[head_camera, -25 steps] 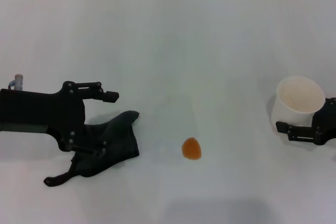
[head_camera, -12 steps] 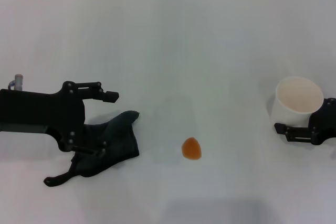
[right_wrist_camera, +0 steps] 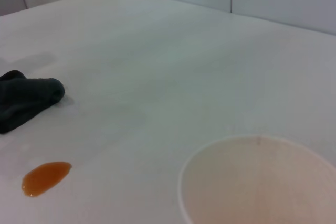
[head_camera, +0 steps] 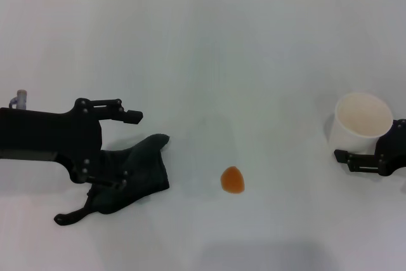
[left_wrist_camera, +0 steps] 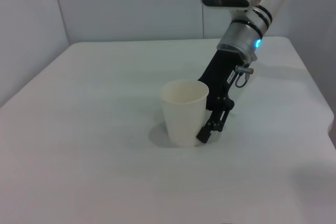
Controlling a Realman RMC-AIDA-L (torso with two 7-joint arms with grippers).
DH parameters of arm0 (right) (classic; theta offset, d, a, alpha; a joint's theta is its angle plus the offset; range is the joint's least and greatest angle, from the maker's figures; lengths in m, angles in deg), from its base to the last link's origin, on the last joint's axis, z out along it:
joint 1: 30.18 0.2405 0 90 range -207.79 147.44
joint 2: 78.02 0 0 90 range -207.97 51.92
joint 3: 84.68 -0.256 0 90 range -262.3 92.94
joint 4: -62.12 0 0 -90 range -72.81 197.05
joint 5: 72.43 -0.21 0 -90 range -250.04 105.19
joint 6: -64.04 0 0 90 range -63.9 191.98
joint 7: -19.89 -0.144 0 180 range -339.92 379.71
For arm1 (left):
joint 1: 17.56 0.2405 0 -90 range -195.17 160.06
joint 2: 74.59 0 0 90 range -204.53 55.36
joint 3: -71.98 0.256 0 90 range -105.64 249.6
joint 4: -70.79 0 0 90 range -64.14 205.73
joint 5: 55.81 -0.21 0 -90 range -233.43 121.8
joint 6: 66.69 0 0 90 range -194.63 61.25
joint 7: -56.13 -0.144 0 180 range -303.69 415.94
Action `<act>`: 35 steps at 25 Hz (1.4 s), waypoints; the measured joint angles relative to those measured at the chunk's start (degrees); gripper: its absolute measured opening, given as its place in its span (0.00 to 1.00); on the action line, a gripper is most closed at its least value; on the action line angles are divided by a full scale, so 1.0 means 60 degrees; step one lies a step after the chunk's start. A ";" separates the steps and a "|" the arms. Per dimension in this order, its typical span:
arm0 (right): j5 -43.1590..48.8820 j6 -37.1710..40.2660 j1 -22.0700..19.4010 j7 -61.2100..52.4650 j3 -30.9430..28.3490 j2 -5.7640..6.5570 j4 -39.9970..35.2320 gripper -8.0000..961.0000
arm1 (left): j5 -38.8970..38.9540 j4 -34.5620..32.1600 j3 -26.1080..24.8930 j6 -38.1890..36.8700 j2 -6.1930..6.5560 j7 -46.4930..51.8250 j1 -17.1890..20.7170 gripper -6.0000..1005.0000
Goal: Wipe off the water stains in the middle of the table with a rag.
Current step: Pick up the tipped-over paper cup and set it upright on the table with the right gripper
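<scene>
Lying below open left gripper [head_camera: 98, 160] jaws: rag [head_camera: 136, 172].

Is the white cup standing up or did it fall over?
Standing up. The cup sits upright on the table, its round mouth facing up, with the right pincer beside it.

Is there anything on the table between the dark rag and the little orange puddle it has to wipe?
No. Only bare table lies between the rag at the left gripper and the orange puddle.
</scene>
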 joint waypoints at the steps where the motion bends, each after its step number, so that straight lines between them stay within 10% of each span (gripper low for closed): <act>1: 0.0021 0.0008 -0.0009 -0.0019 0.0000 0.0000 -0.0026 0.83 | 0.0002 0.0000 -0.0005 0.0003 0.0000 -0.0003 0.0006 0.85; 35: 0.0192 0.0680 -0.0648 -0.0616 -0.0085 0.0021 -0.1145 0.83 | 0.0049 0.0000 -0.0011 0.0068 0.0025 -0.0044 -0.0032 0.84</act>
